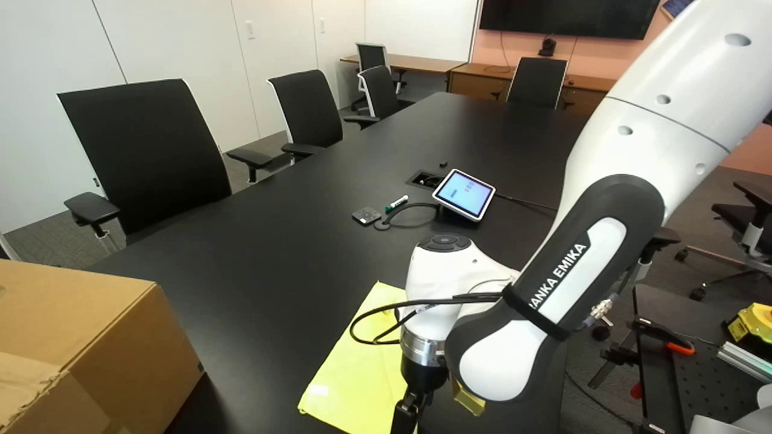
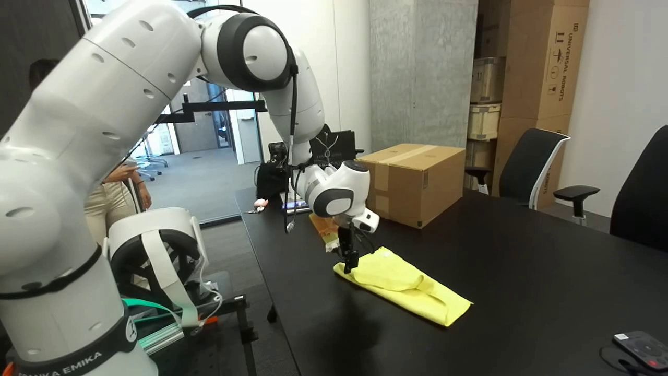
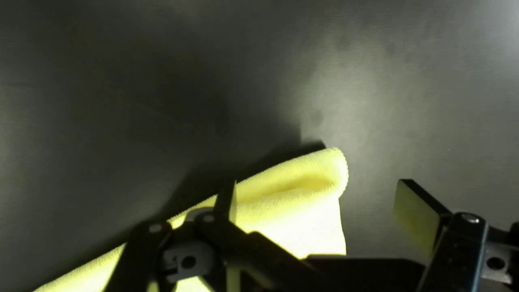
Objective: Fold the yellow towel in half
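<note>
The yellow towel [image 2: 417, 297] lies on the black table with a loose layer folded over on top, curled and creased along its near side. It shows in both exterior views, partly hidden behind the arm in an exterior view [image 1: 356, 374]. In the wrist view a folded, rounded corner of the towel [image 3: 284, 207] lies between the fingers, touching neither clearly. My gripper [image 3: 320, 207] is open, its fingers wide apart around this corner. In an exterior view the gripper [image 2: 350, 262] points down at the towel's end; its fingertips also show low in an exterior view [image 1: 407, 413].
A tan cardboard box [image 2: 412, 180] stands on the table beyond the towel. A small tablet [image 1: 464, 194] on a stand, a green marker [image 1: 397, 203] and a small dark square [image 1: 366, 216] lie further along the table. An orange-brown packet [image 2: 324, 228] lies behind the gripper.
</note>
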